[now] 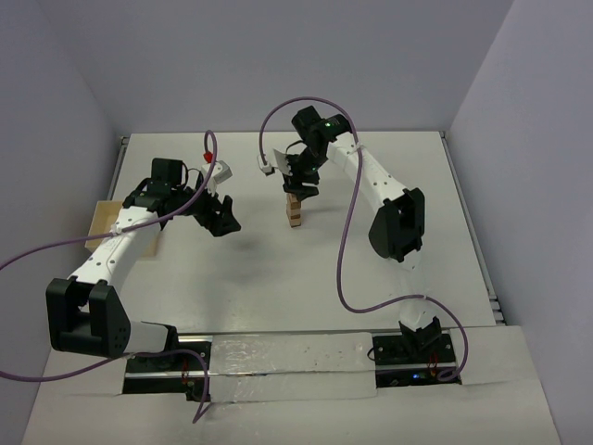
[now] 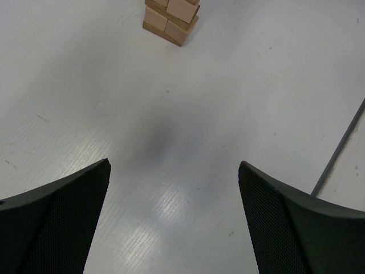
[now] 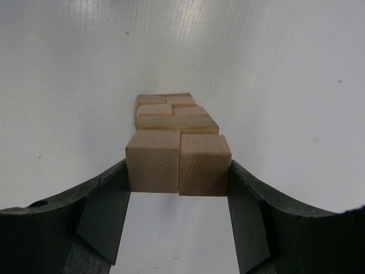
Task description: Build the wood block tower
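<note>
black mesh-textured fingers [image 3: 102,211] of the right gripper [image 3: 178,174] are clenched on two square-cut, pale-grained cubes [image 3: 178,162] pressed side by side, directly over the tower [image 3: 171,108]. its matte tan layers rise upright, long axis vertical, mid tabletop [image 1: 241,269] toward the far side; one longer block [image 3: 177,124] lies crosswise just under the pair. the left gripper [image 2: 174,222] hangs released, fingers spread wide, near-left of the tower and well apart. a flat tan tray [image 1: 102,221] sits partly under the left arm.
</note>
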You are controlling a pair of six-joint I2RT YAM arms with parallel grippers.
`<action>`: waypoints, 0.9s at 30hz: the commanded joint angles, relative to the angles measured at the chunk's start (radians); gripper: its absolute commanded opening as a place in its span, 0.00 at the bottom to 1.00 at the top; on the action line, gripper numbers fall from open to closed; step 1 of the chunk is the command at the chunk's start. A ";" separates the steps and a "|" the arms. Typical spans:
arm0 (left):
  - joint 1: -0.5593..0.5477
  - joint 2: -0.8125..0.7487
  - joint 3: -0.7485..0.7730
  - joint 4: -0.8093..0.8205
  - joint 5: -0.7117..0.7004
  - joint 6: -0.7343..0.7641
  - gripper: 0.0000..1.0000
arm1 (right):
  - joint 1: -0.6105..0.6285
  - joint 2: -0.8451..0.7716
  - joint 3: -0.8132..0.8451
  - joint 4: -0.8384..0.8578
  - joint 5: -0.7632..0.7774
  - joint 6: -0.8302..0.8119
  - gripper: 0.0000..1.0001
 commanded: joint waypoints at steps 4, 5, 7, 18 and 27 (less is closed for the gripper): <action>0.006 0.006 0.040 0.015 0.030 0.021 0.99 | 0.009 0.026 0.029 0.013 -0.008 0.003 0.50; 0.006 0.007 0.040 0.015 0.031 0.022 0.99 | 0.009 0.026 0.029 0.015 -0.007 0.003 0.50; 0.006 0.005 0.037 0.015 0.031 0.024 0.99 | 0.009 0.027 0.030 0.016 -0.007 0.005 0.52; 0.006 0.005 0.032 0.016 0.028 0.022 0.99 | 0.014 0.022 0.024 0.040 0.007 0.031 0.73; 0.006 0.005 0.034 0.018 0.032 0.021 0.99 | 0.015 0.012 0.027 0.051 0.017 0.037 0.79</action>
